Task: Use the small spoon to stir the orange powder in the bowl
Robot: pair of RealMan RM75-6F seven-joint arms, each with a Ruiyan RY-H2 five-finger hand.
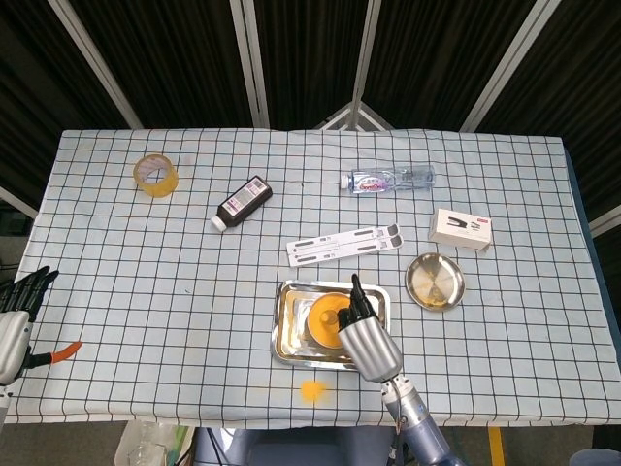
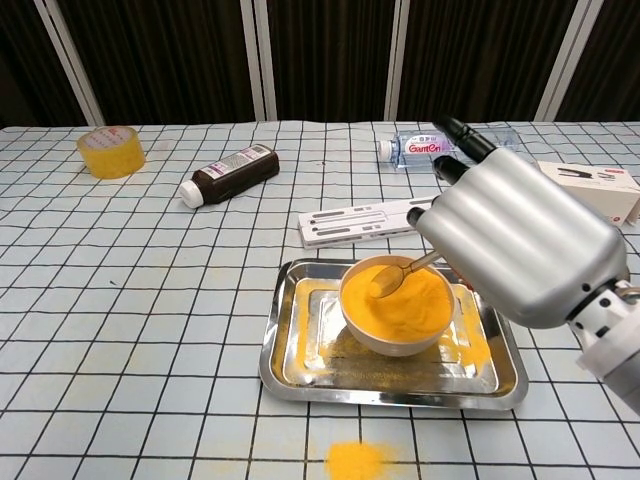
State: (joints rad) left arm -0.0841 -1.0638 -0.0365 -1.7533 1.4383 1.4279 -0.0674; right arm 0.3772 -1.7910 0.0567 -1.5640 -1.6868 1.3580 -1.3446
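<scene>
The silver right hand hung low over the table, back up, dark fingertips pointing away, pinching something beneath. The left hand hung above the table's edge, fingers together.

Bright, even overhead light; both views sharp.
The table is evenly lit against a dark background, shadows are faint, and the steel tray shows mild glare.

Orange powder, silver tray (black-gridded white tablecloth beneath)
</scene>
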